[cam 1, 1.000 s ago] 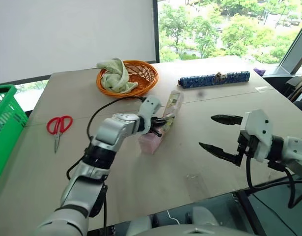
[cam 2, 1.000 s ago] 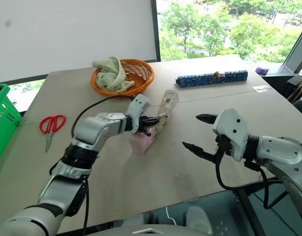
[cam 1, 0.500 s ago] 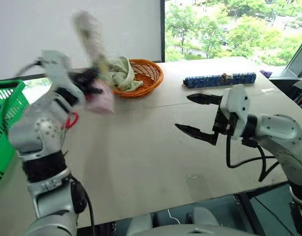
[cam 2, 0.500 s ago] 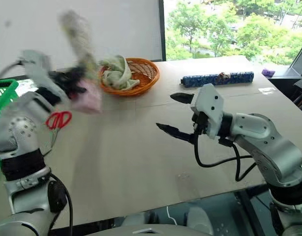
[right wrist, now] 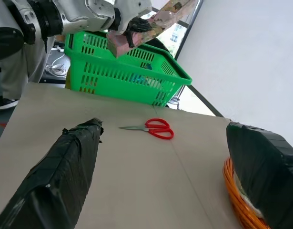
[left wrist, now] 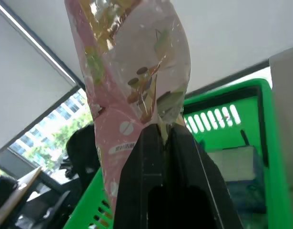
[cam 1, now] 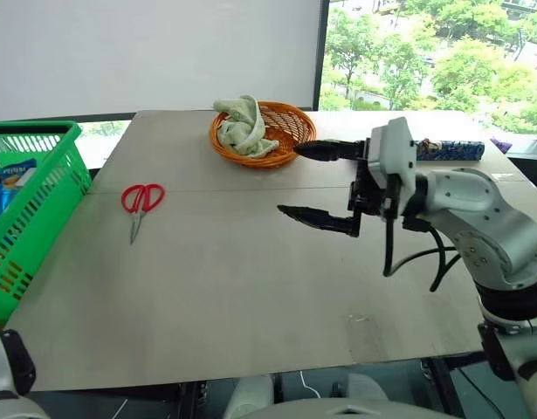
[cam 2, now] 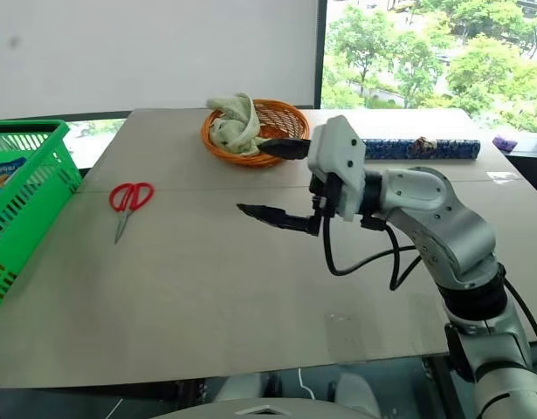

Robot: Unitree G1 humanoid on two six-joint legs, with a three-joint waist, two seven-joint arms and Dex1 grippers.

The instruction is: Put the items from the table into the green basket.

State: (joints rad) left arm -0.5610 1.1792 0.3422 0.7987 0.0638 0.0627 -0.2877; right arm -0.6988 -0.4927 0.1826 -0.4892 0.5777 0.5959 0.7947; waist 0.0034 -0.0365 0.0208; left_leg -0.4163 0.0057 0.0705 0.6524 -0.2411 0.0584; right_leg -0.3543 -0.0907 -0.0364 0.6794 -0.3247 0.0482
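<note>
My left gripper is shut on the long pink-and-clear floral packet and holds it up over the green basket. From the right wrist, that packet hangs above the basket's rim. The green basket stands off the table's left edge with blue packets inside. Red-handled scissors lie on the table at the left. A dark-blue patterned roll lies at the far right. My right gripper hovers open and empty over mid-table, pointing left.
A round orange wicker basket with a pale green cloth stands at the back of the table, just behind my right gripper's upper finger. A window and a white wall lie beyond the far edge.
The view has turned left. My left arm swung the packet left, out of the head views, to above the green basket. My right gripper moved left and up, staying open.
</note>
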